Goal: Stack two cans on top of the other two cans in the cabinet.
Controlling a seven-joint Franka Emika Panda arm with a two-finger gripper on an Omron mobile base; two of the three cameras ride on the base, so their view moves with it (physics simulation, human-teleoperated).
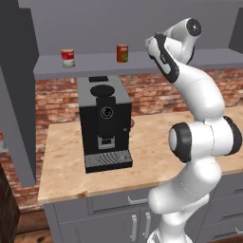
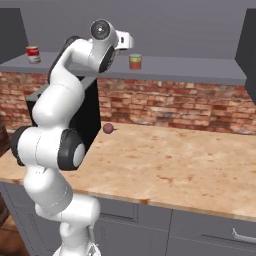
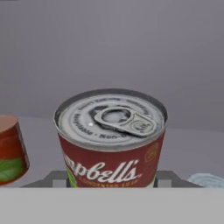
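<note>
- A red soup can [image 3: 111, 148] with a pull-tab lid is held upright in the pincer [image 3: 112, 177], whose jaws are closed narrowly against its two sides, inside the grey cabinet [image 1: 142, 61] above the worktop [image 1: 156, 142].
- Whether this can is resting on the cabinet shelf or raised just off it cannot be told.
- An orange-red can [image 1: 122, 53] with a green patch is seen standing on the shelf, near the gripped can and to its left in the hand view.
- A red-and-white can [image 1: 68, 58] is seen alone towards the left end of the shelf, well apart from the other two.
- A pale object at the lower right of the hand view is cut off too much to be identified.
- No can is seen on top of another, so neither stack is judged to be made; the first appears to be under way, with a can grasped but not yet set down on a partner.
- A black coffee machine [image 1: 105, 123] is left on the worktop below.
</note>
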